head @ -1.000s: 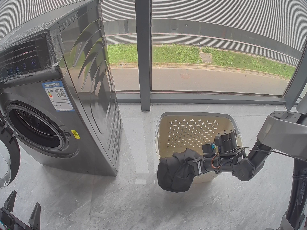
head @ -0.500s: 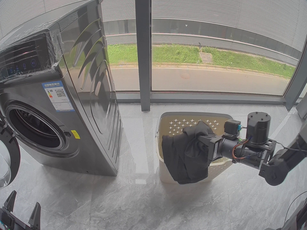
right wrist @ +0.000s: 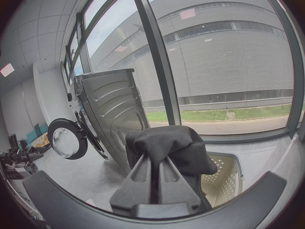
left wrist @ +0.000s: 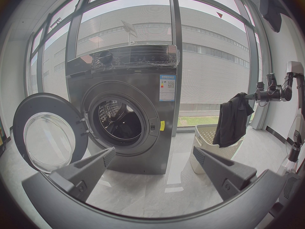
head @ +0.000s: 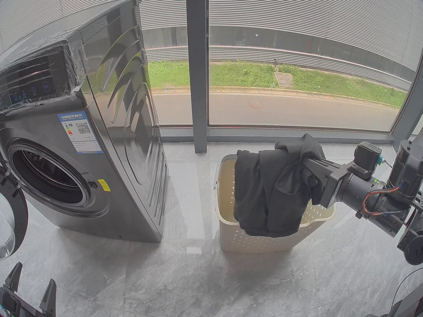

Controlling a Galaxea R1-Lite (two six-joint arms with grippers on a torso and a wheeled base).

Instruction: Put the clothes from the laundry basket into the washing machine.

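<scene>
Garment (head: 269,190) hangs over basket (head: 264,244) (right gripper (head: 313,166) clamped).

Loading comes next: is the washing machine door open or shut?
Open. The door is swung wide aside, and the drum shows through the round opening.

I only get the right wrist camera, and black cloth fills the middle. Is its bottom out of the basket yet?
Observer: Not clearly. In the head view the garment hangs from the right gripper with its lower end dangling at the laundry basket's mouth.
Operator: Is anything blocking where it goes?
Observer: No, the left wrist view looks straight into the drum opening of the washing machine; nothing blocks it.
Operator: And the other arm?
Observer: The left gripper sits low, fingers wide apart.
</scene>
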